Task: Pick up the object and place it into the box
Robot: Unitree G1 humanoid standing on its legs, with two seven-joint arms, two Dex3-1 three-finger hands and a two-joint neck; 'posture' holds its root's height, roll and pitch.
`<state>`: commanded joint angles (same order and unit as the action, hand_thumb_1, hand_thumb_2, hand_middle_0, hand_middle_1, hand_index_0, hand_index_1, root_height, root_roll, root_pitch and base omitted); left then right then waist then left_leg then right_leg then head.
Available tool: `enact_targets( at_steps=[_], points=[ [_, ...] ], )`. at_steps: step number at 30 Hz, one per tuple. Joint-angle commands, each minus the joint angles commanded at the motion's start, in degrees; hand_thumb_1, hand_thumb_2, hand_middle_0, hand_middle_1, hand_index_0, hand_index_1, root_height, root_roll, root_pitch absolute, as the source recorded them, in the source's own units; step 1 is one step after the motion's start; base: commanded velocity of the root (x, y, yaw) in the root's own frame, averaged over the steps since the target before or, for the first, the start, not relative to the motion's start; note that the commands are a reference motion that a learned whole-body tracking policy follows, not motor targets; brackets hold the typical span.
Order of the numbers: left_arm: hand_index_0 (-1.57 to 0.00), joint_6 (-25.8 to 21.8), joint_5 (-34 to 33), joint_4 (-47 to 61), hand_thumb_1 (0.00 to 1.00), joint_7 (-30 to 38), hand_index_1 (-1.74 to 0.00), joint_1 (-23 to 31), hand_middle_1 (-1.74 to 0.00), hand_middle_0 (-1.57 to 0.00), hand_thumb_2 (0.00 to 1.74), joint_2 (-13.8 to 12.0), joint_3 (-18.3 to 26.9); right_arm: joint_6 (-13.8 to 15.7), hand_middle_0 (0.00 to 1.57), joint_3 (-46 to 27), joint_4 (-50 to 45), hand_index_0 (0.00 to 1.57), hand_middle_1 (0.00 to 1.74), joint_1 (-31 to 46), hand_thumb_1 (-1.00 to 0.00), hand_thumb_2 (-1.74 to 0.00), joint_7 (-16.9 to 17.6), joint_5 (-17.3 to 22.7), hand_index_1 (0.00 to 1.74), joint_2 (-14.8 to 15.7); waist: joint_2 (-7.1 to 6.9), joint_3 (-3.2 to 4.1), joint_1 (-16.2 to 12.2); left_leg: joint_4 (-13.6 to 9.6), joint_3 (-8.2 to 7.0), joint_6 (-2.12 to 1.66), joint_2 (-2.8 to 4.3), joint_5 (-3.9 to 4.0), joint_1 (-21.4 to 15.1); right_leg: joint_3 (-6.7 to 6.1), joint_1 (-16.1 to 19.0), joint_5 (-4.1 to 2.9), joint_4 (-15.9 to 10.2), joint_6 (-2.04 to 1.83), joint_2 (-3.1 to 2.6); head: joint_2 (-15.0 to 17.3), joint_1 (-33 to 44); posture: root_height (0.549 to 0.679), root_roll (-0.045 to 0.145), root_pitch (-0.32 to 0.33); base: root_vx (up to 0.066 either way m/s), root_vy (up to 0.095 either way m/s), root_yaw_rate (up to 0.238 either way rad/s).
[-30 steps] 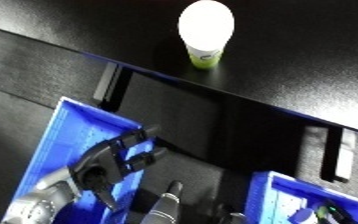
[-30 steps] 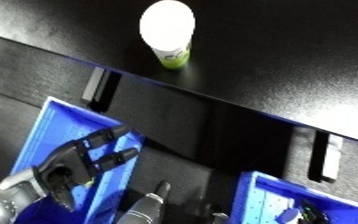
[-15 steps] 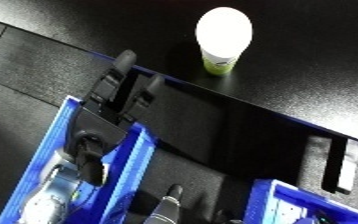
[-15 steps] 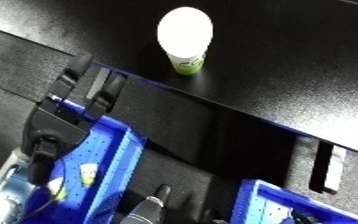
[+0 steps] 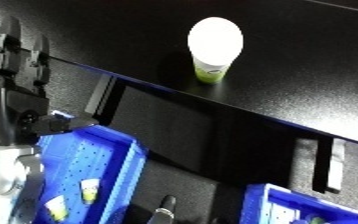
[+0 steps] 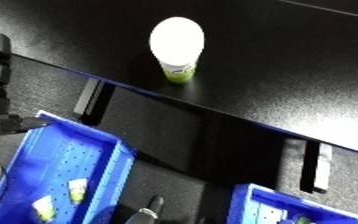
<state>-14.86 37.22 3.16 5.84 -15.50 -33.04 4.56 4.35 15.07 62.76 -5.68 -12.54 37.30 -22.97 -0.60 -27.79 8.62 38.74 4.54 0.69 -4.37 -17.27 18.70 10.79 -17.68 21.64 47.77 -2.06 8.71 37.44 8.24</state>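
Cup: a small cup [image 5: 214, 49] with a white lid and green base is seen upright on the black table [image 5: 318, 75], well apart from both bins.
Left bin: a blue bin [image 5: 87, 170] is shown holding two small cups.
Right bin: a second blue bin [image 5: 286, 207] is seen at the lower edge.
Left hand: the left hand [image 5: 15, 90] is raised above the left bin, fingers straight, nothing held.

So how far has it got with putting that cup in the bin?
Not far. The white-lidded green cup stands untouched on the black table. The left hand is raised, fingers straight, holding nothing. Two small cups already lie in the left blue bin. Grasping and placing remain.
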Motion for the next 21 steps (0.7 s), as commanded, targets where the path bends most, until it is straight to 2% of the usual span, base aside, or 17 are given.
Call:
enact_targets(
  at_steps=[4,8,14,21],
  points=[
    [0.0,1.03,-2.47,-0.3,0.0,2.97,0.0,-2.66,0.0,0.0,0.0,-0.99,-2.57,-0.02,0.0,0.22,0.2,0.0,0.0,-0.66,0.0,0.0,-0.23,0.2,0.0,-0.72,0.53,-0.47,-1.33,0.54,-0.74,0.18,0.18,-0.03,0.9,-1.16,-1.61,-0.56,0.23,-0.17,-0.31,-1.84,0.8,0.63,0.033,-0.078,-0.022,0.035,-0.161],
    [0.0,2.16,-1.53,-1.34,0.0,5.7,0.0,-5.34,0.0,0.0,0.0,-1.47,-4.37,-0.41,0.0,0.53,0.26,0.0,0.0,-1.47,0.0,0.0,-0.48,0.22,0.0,-1.27,0.98,-0.93,-2.61,1.07,-1.47,0.29,0.38,-0.02,1.71,-2.09,-3.13,-1.0,0.67,-0.32,-0.41,-3.87,1.73,0.628,0.031,-0.075,-0.018,0.032,-0.124],
    [0.0,4.21,-1.43,-3.79,0.0,5.34,0.0,-9.99,0.0,0.0,0.0,-1.23,-7.6,-1.11,0.0,1.18,-0.11,0.0,0.0,-3.6,0.0,0.0,-0.35,0.62,0.0,-1.87,1.12,-1.84,-3.95,1.72,-2.67,0.64,0.86,-0.07,3.22,-3.28,-5.59,-1.92,1.08,-0.76,-0.7,-6.58,1.99,0.626,0.026,-0.061,-0.027,0.008,-0.115],
    [0.0,7.8,-0.85,-6.25,0.0,4.44,0.0,-14.84,0.0,0.0,0.0,-1.24,-11.16,-1.58,0.0,1.45,-0.68,0.0,0.0,-5.57,0.0,0.0,-0.16,1.22,0.0,-2.35,1.1,-2.0,-5.3,2.14,-3.63,0.73,1.61,-0.19,4.48,-4.2,-7.53,-2.74,1.08,-1.25,-0.87,-8.19,2.8,0.626,0.022,-0.045,-0.004,0.003,-0.1]
  ],
)
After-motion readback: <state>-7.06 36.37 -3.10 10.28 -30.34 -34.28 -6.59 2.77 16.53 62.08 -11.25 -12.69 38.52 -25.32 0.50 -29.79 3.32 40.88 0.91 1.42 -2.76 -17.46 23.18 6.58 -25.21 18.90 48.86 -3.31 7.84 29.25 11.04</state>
